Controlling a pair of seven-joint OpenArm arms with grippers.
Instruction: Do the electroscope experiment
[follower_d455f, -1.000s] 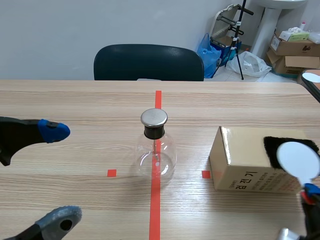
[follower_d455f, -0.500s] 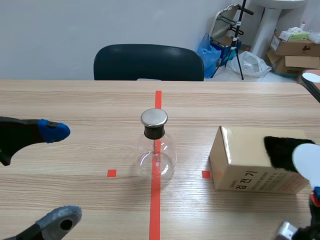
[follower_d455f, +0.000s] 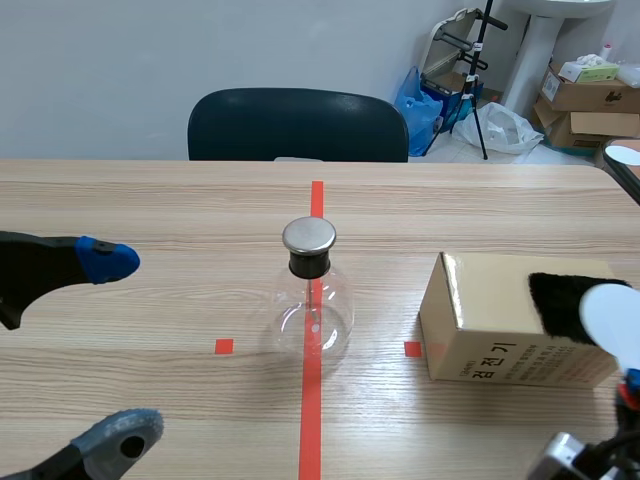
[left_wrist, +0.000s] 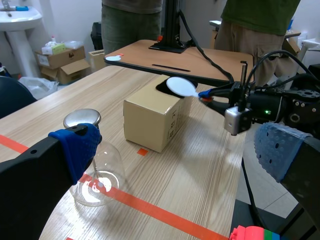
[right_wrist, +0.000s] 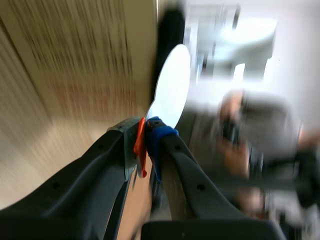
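- Two claws differ. The left gripper (follower_d455f: 115, 350), at the frame's lower left, gapes wide with nothing in it. The right gripper (right_wrist: 147, 145) is pinched tight on the stem of a white round plastic paddle (follower_d455f: 612, 318).
- At centre frame, the clear glass flask (follower_d455f: 312, 305) with a round metal cap (follower_d455f: 308, 236) stands upright on the red tape line (follower_d455f: 310, 420), well apart from both claws.
- At the right edge, the paddle's disc sits by the black fuzzy patch (follower_d455f: 558, 300) on the tan cardboard box (follower_d455f: 490, 320); whether they touch, I cannot tell.
- Risk, as I judge it: carrying the paddle toward the cap too low or too far could strike the flask and tip it. The thin stem might also twist in the pinch.
- Only the left wrist view shows the right arm (left_wrist: 280, 105) and the people (left_wrist: 260, 25) standing behind it; the scene view crops that claw. Both the left and the blurred right wrist view show the pinch.
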